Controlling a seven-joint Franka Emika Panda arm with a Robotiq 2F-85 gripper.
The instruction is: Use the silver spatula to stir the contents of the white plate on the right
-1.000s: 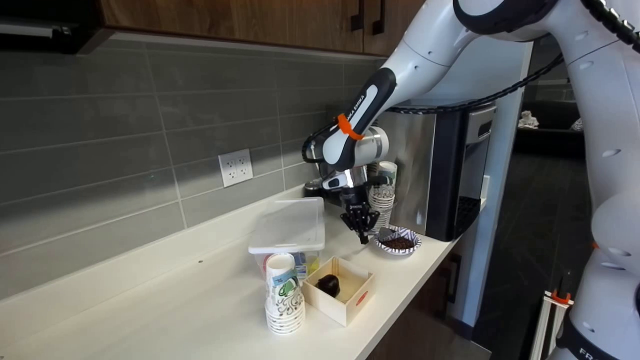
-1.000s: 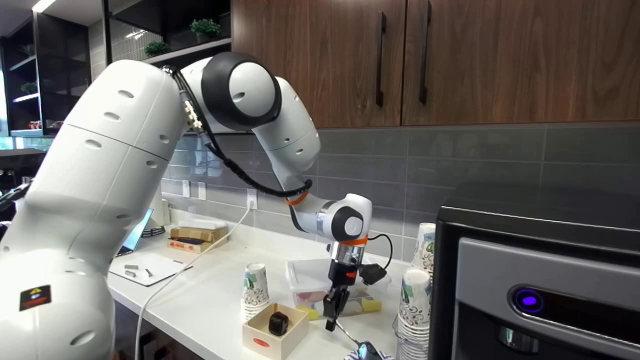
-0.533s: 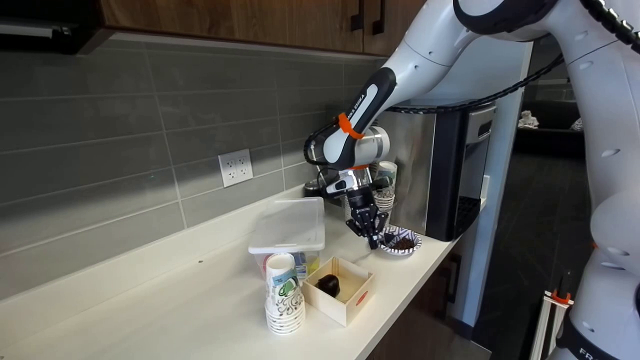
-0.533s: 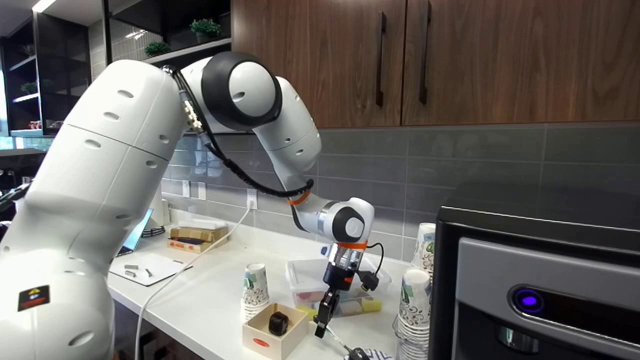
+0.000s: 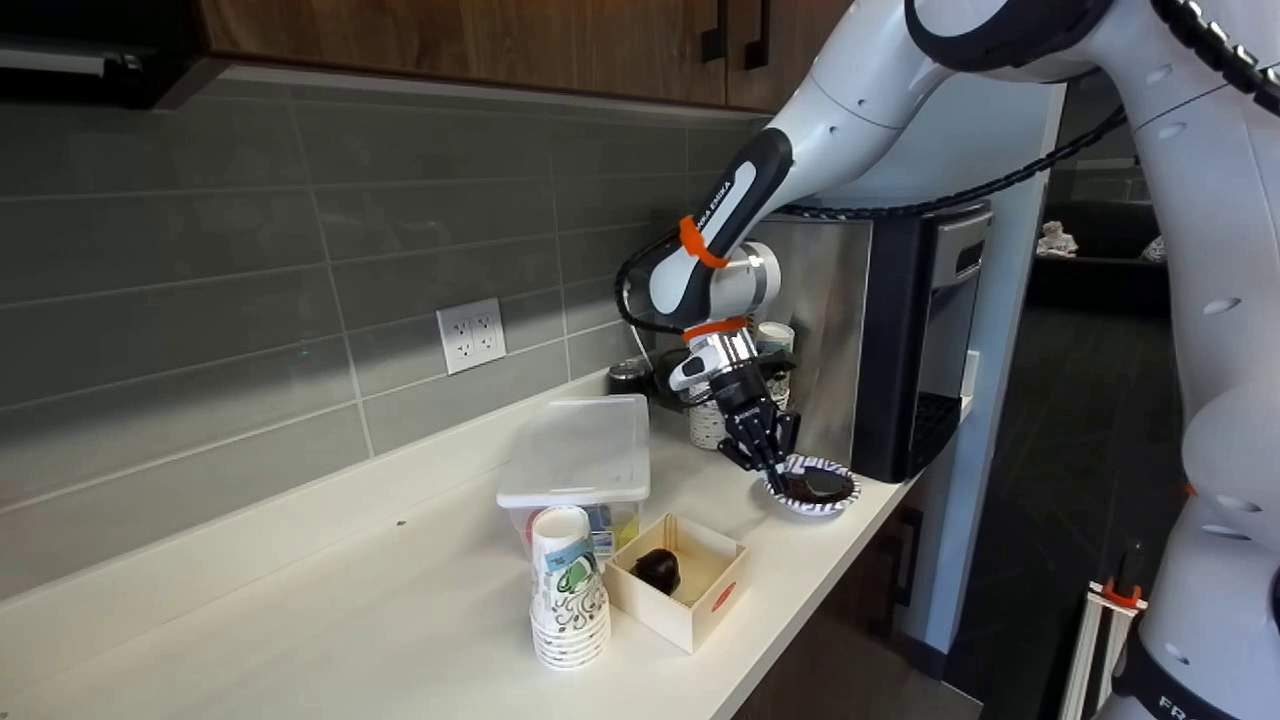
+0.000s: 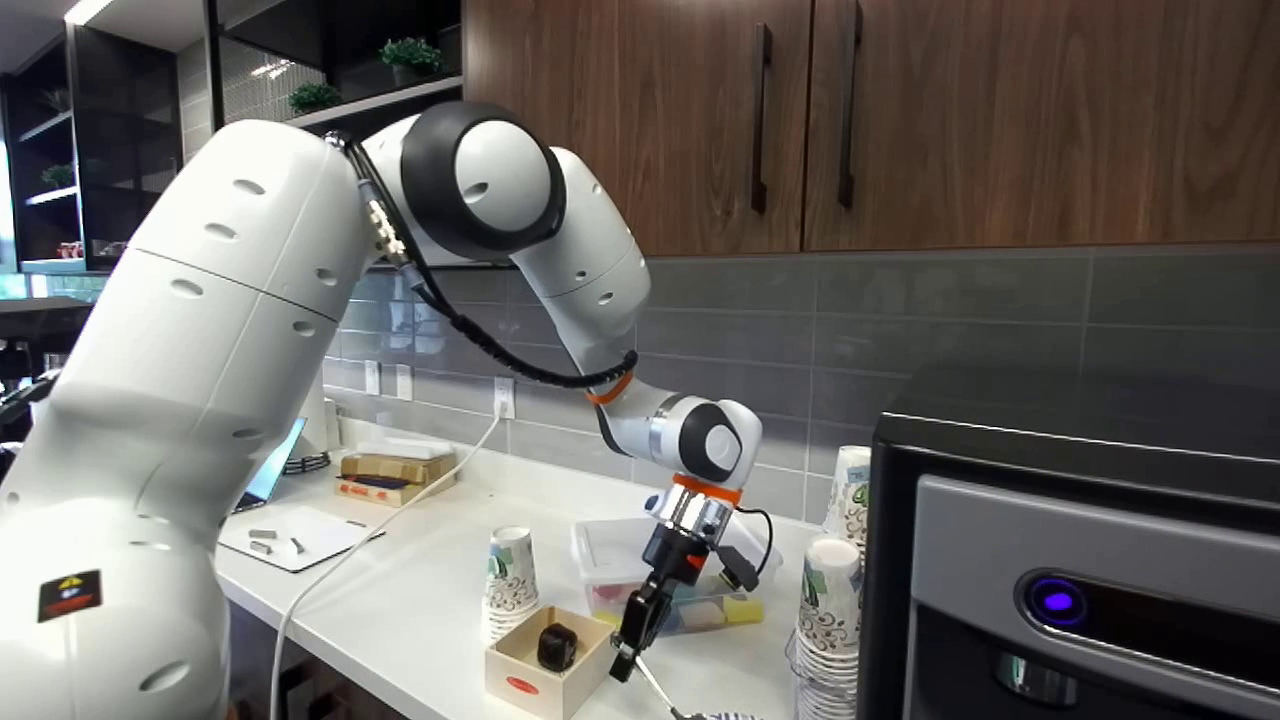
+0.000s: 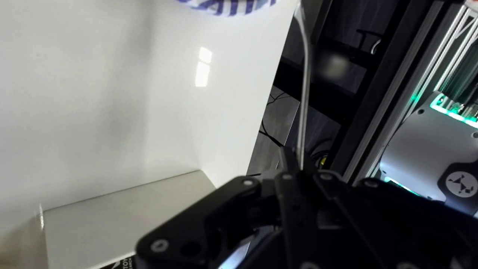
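The gripper [image 7: 301, 161] squeezes the silver spatula [image 7: 304, 93] tight by its handle. In the wrist view the thin metal sticks out toward 12 o'clock and bends a little near the top. In an exterior view the white plate [image 5: 816, 510] (it looks more like a little bowl with zigzags on it) sits on the counter [image 5: 400, 610], and the gripper leans down to it from 10 o'clock. Dark stuff [image 5: 808, 496] lies in the plate. The spatula's flat end reaches over it, but it is hard to tell if the two touch.

In that same view, a wooden box [image 5: 650, 608] is at 8 o'clock from the plate, with a black lump [image 5: 657, 571] inside, close to the box's 9 o'clock corner. Paper cups [image 5: 570, 600] stand in an upside-down stack just beside the box, at 9 o'clock. A see-through tub [image 5: 580, 460] with its lid on sits between 10 and 11 o'clock from the box. A big silver and black machine [image 5: 890, 370] is near the plate, at 1 o'clock.
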